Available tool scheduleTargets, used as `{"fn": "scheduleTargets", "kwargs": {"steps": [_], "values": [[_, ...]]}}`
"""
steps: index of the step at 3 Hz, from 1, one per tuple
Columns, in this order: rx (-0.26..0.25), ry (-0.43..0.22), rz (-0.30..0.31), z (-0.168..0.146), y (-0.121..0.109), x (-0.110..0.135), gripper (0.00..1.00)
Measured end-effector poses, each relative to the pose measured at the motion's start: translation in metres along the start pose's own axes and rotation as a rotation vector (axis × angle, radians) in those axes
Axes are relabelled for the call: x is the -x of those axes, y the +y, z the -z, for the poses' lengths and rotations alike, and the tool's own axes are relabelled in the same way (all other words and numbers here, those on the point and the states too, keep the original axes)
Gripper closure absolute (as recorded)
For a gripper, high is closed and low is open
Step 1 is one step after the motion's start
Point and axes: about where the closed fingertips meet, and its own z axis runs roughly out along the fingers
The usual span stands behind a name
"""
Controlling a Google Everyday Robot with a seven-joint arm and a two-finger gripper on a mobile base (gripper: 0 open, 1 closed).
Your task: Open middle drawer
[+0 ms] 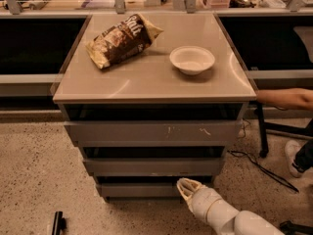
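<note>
The middle drawer [151, 167] is shut, the second of three grey fronts stacked under the desk [146, 84], between the scratched top drawer [151, 131] and the bottom drawer [137, 189]. Its long axis runs left to right, and its front carries no handle. The gripper [187, 186] sits low, just in front of the bottom drawer's right part, so the middle drawer lies close above it and slightly to the left. The gripper is closed. The coming move probably calls for a short rise to the dark gap above the drawer's upper edge (the only apparent purchase), then a straight outward pull. A chip bag [122, 40] and a bowl [192, 59] rest on the desk.
</note>
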Motion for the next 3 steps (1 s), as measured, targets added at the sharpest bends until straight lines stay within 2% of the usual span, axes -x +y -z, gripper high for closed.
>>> {"fn": "scheduleTargets", "kwargs": {"steps": [1, 2, 3], "values": [[0.000, 0.000, 0.000, 0.000, 0.000, 0.000, 1.00], [-0.035, -0.008, 0.017, -0.016, -0.016, -0.010, 1.00], [-0.060, -0.033, 0.057, -0.039, -0.042, -0.016, 1.00]]}}
